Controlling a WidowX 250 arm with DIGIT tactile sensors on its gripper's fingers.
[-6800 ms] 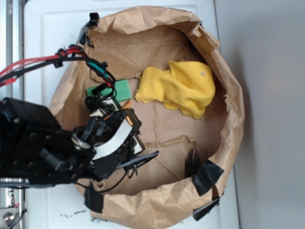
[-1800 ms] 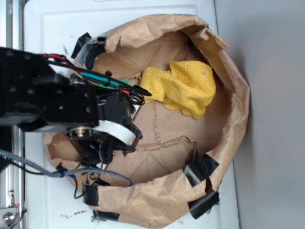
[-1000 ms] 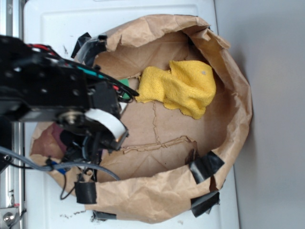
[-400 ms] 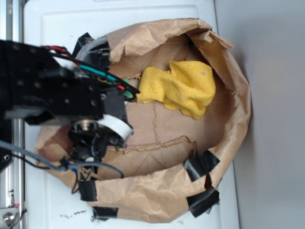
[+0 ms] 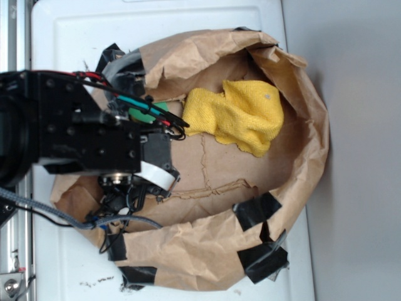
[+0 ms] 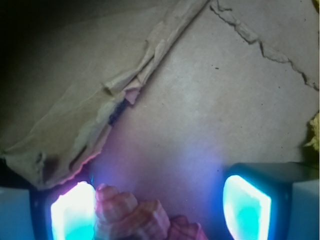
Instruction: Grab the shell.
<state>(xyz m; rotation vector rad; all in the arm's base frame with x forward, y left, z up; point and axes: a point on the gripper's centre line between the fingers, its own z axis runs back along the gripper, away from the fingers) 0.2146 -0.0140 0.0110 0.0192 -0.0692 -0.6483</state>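
So the shell [image 6: 140, 217] sits between the glowing fingers [image 6: 72, 212], up against the left one with a gap to the right one, so the gripper [image 6: 160, 210] looks open and not clamped yet; I can't tell if it's touching. Makes sense as a lineup before squeezing. The arm [image 5: 75, 132] hangs low over the left of the paper bag [image 5: 301, 169], hiding the shell from outside, with the yellow cloth [image 5: 238, 116] off to the side.

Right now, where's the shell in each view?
Exterior: not visible; the arm hides that spot.
Wrist: shell at the bottom edge, between the claw fingers, against the left one.
Shared landmark: yellow cloth, a sliver at the wrist view's right edge.
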